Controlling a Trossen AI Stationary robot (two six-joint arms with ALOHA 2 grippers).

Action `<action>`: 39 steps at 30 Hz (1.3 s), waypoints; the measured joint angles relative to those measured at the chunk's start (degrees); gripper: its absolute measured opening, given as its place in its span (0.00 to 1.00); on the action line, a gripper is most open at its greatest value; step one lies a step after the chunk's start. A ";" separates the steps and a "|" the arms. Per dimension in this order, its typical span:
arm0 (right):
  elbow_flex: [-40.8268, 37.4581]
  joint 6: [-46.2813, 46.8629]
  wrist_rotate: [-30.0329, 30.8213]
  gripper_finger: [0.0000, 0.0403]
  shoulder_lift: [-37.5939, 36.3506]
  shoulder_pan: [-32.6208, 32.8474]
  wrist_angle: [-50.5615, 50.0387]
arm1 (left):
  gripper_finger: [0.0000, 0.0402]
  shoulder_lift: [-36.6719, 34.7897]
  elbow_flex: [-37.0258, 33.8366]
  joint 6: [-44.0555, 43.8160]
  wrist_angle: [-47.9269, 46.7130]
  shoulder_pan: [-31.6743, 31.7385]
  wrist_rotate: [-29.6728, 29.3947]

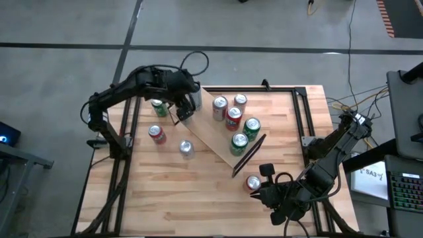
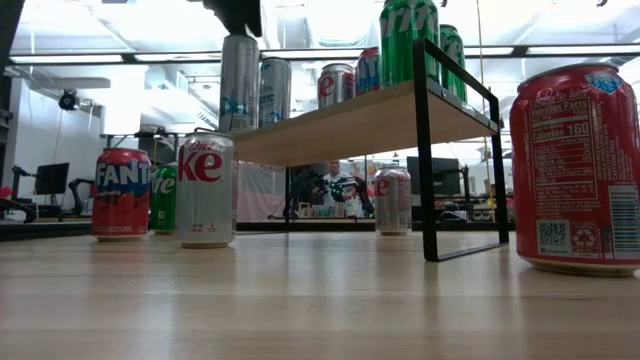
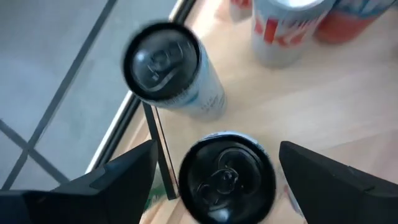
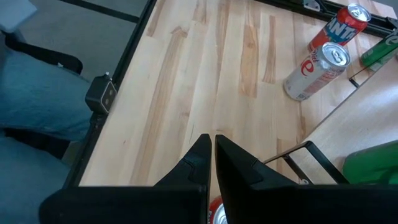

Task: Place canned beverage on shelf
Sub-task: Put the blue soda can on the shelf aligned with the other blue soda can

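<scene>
Can (image 3: 227, 177) between spread jaws (on shelf (image 3: 323, 118))

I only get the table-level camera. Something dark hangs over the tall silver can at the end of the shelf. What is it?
Observer: It is the left gripper. Its wrist camera shows its fingers open on either side of the tall silver can.
Operator: And the other arm? I see none of it.
Observer: From above, it reaches in at the table's right side. The right gripper is shut and empty, next to the big red can that stands off the shelf.
</scene>
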 joint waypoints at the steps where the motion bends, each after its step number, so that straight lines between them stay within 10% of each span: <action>1: 0.00 0.00 0.00 0.03 0.00 0.00 -0.01 | 0.80 0.00 1.31 0.09 -0.14 -0.13 0.05; 10: 0.00 -0.11 0.13 0.03 0.00 0.00 0.00 | 0.72 -0.35 8.44 -0.06 0.13 -7.78 -4.31; 22: 0.00 -0.26 0.50 0.03 0.03 0.00 0.01 | 0.25 -0.69 7.37 -0.11 2.19 -24.77 -12.76; 28: -0.14 -0.15 0.55 0.03 0.09 0.00 0.19 | 0.02 -0.96 0.59 -2.53 3.29 -29.81 -16.90; 39: -0.21 -0.15 0.59 0.03 0.09 0.00 0.17 | 0.00 -6.70 -22.50 -4.77 14.33 -28.79 -20.25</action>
